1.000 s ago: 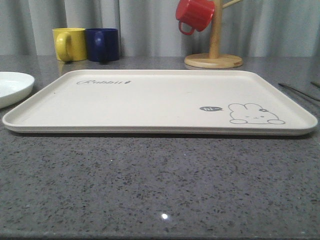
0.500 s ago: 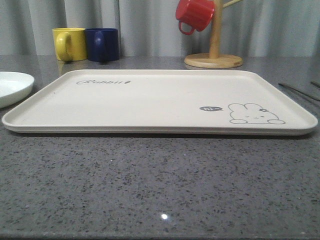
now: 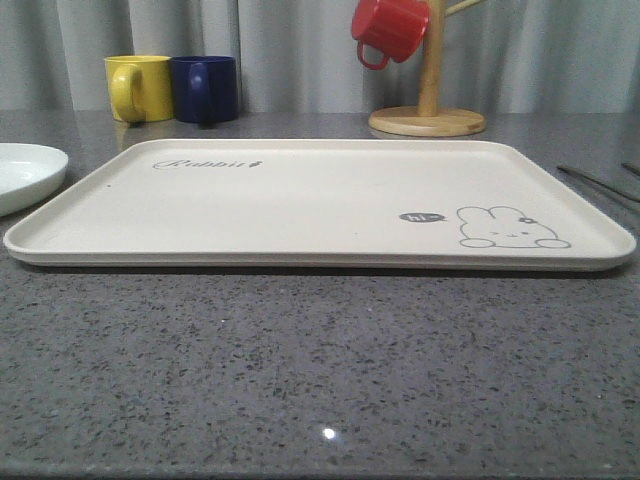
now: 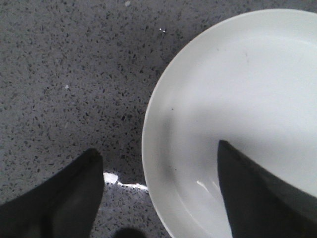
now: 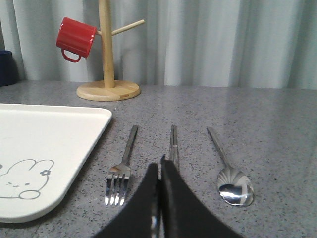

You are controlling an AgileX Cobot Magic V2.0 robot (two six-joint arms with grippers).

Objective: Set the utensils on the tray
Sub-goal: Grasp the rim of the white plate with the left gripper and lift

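Note:
The cream tray (image 3: pixel 300 200) with its bunny drawing lies bare in the middle of the counter; its corner (image 5: pixel 44 148) also shows in the right wrist view. A white plate (image 3: pixel 25 175) rests left of the tray. My left gripper (image 4: pixel 157 148) is open and straddles the plate's rim (image 4: pixel 148 124), one finger over the plate, the other over the counter. Right of the tray lie a fork (image 5: pixel 121 171), a knife and a spoon (image 5: pixel 233 186), side by side. My right gripper (image 5: pixel 160 161) is shut just above the knife's near end, which its fingers hide.
A yellow mug (image 3: pixel 140 88) and a blue mug (image 3: pixel 205 88) stand at the back left. A wooden mug stand (image 3: pixel 428 115) holding a red mug (image 3: pixel 390 28) stands behind the tray. Grey curtains close off the back.

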